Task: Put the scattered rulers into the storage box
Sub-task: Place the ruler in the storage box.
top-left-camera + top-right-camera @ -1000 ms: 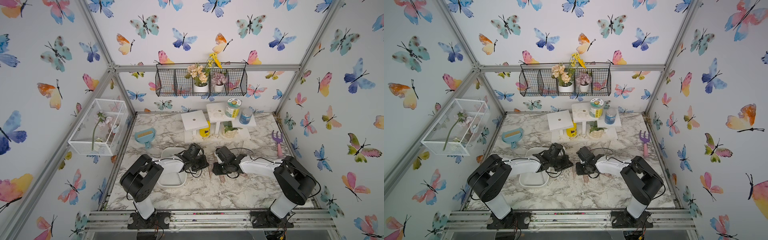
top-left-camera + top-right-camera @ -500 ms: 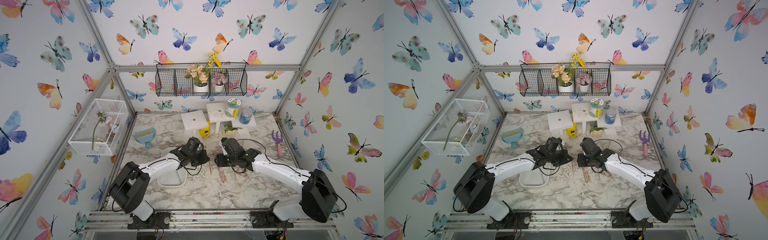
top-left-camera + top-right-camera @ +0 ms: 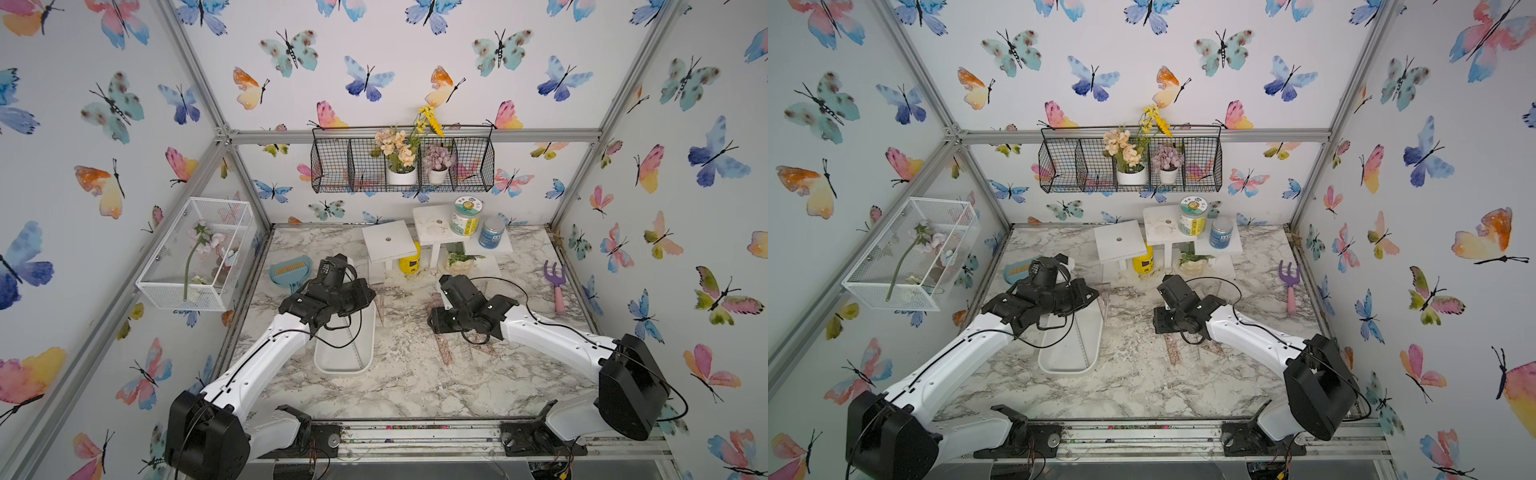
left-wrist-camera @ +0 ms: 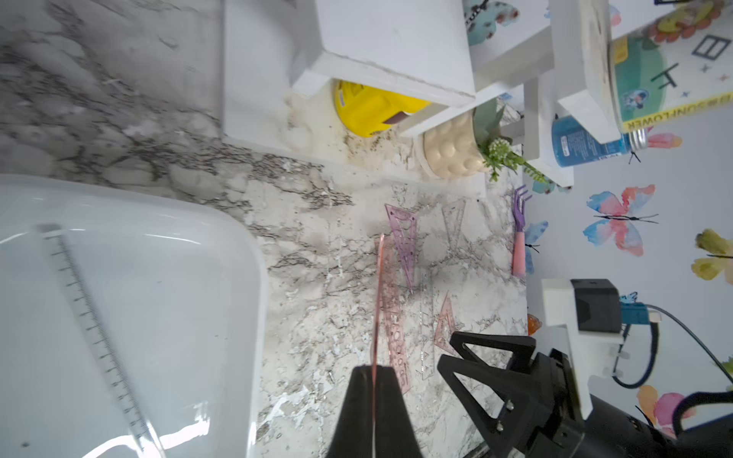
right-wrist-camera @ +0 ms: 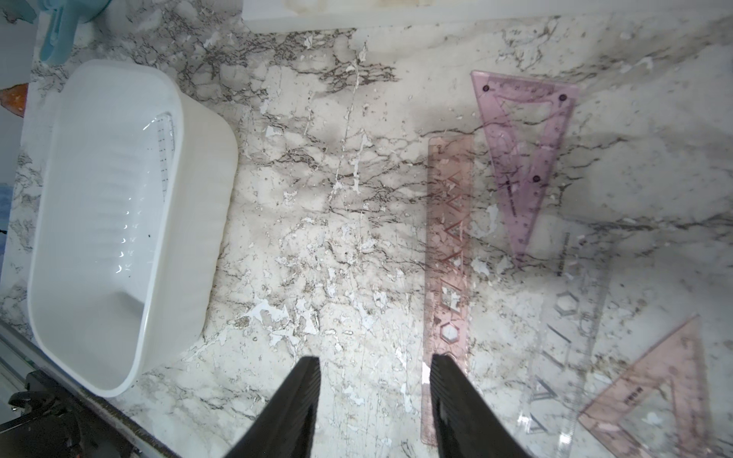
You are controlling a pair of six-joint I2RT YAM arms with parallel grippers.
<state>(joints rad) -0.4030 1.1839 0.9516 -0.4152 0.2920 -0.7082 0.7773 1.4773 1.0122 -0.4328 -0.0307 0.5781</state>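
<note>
Both top views look steeply down from high over the front edge of the counter [image 3: 415, 386] toward the back wall, far enough to hold both arms. Each wrist view rides close: the left behind the left claw [image 4: 373, 370], the right behind the right claw [image 5: 375, 359]; both share the box [image 4: 178, 297] and rulers [image 5: 448, 257]
</note>
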